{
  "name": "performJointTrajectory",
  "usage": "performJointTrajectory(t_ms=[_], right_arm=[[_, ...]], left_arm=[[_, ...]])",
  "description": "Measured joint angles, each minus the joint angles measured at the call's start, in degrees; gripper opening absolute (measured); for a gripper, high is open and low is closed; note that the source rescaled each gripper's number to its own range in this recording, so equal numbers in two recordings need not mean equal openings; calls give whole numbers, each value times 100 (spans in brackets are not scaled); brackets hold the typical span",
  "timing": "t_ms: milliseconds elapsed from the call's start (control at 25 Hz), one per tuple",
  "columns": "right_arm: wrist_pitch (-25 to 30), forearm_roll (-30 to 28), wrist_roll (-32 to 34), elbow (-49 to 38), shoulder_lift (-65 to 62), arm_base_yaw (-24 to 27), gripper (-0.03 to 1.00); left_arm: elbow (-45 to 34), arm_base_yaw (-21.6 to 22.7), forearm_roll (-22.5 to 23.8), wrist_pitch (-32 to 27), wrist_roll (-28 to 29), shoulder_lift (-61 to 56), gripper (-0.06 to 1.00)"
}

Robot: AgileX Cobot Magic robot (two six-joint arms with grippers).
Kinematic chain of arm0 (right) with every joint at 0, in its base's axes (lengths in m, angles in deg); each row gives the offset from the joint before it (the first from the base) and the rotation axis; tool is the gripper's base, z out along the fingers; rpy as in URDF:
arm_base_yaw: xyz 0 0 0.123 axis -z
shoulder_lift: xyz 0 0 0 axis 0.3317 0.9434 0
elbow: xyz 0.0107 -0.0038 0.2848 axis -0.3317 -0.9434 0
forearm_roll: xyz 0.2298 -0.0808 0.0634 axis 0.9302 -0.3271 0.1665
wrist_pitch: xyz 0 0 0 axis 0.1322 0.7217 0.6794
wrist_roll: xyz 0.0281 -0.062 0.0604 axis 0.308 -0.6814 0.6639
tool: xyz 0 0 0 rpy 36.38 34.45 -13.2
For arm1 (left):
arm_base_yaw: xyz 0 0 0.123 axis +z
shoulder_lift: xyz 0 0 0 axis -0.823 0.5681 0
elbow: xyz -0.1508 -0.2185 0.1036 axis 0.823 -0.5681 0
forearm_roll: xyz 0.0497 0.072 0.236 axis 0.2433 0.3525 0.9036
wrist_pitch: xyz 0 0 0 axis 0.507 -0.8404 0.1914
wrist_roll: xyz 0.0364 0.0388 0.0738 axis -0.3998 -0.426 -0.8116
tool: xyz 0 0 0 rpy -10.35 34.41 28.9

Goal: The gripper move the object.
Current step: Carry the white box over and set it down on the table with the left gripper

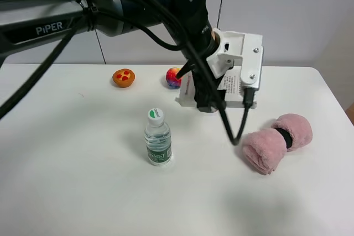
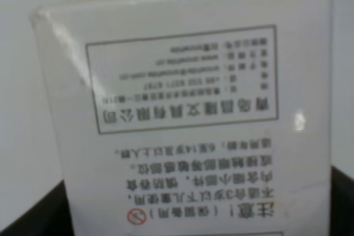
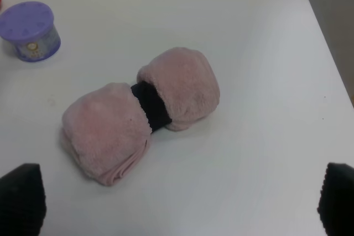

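Cardboard looks light and stiff yet crushable; the white box (image 1: 187, 93), right of centre toward the far side, is pinched across its width by the left gripper (image 1: 210, 100), best held gently at mid-length; the right gripper (image 3: 180, 203) hangs spread, empty

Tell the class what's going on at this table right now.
The left gripper, stretched over the far middle of the white table, appears closed on a white cardboard box whose printed face fills its wrist camera. The right gripper hangs open facing a pink plush roll and touches nothing. A small water bottle stands upright nearby, untouched.
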Motion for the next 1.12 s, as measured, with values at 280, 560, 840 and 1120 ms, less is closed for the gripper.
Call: performJointTrajectory(t_ms=[280,560,840,1120], right_arm=[[0,0,0,0,0,0,100],[0,0,0,0,0,0,100],[0,0,0,0,0,0,100],[0,0,0,0,0,0,100]], left_arm=[[0,-12,-87,745,4556,54,1],[0,-22,-81,796,6213,400,1],[0,-62,-12,867,6267,1036,1],[0,-120,424,1041,6110,1501,1]])
